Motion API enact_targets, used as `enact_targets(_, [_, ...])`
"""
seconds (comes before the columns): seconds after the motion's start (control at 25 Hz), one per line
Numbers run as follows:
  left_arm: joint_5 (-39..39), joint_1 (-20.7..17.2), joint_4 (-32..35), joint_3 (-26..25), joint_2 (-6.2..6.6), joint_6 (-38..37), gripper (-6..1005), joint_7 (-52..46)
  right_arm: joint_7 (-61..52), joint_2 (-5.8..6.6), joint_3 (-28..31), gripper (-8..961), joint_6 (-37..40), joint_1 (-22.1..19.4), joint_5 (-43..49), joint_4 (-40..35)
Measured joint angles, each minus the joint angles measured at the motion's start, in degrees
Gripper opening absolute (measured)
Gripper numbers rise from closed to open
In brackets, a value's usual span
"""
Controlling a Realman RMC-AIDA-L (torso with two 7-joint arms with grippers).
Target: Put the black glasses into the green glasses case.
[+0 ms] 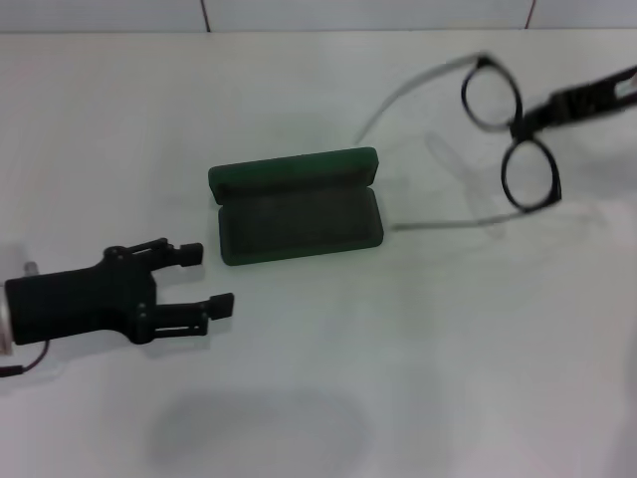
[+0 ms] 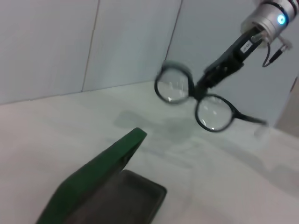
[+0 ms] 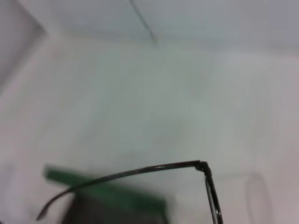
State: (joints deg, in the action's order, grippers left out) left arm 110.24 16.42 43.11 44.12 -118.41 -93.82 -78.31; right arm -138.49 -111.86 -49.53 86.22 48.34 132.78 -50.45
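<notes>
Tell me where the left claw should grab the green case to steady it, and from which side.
Grip the green glasses case by the short end of its shallow tray nearest the left claw, coming in low from the robot's left. The raised lid blocks the far long side, and the right claw carries the black glasses.

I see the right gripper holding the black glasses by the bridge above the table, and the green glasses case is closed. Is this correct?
One detail is wrong: the green glasses case is open, not closed. The head view shows its lid raised and the dark lining exposed. The rest holds: the right gripper holds the black glasses by the bridge, lifted above the table.
</notes>
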Motion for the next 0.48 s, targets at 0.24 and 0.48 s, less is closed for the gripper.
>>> enact_targets(0.24, [0.04,4.33,-7.29,0.14,0.11,-0.46,880,-3.67,16.58,-1.51,2.55,56,-6.93,-5.19,-15.23,0.84])
enact_targets(0.48, [-0.67,8.7,-13.17,-0.22,-0.58,-0.49,880,-8.51,30.33,-3.94,1.61,56,-11.69,-6.06,-28.64,9.02])
